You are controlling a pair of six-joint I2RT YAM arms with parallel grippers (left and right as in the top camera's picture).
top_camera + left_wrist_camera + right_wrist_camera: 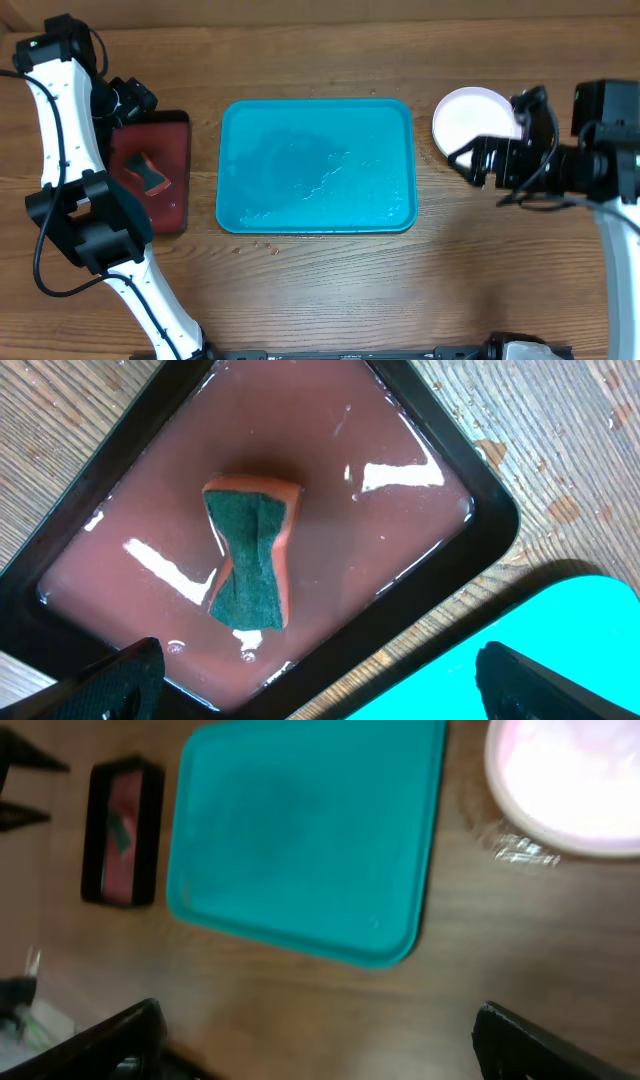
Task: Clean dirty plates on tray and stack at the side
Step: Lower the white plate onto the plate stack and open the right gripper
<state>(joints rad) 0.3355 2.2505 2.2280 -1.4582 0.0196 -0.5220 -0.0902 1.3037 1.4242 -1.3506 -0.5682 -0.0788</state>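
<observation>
The turquoise tray lies at the table's middle with no plates on it, only wet streaks. It also shows in the left wrist view and the right wrist view. A white plate sits on the table right of the tray, also in the right wrist view. The yellow-green and pale blue plates do not show. My right gripper is open and empty, just below the white plate. My left gripper is open and empty over the dark red tray.
A dark red black-rimmed tray left of the turquoise tray holds shallow liquid and a green-topped orange sponge. Small drops lie on the wood in front of the turquoise tray.
</observation>
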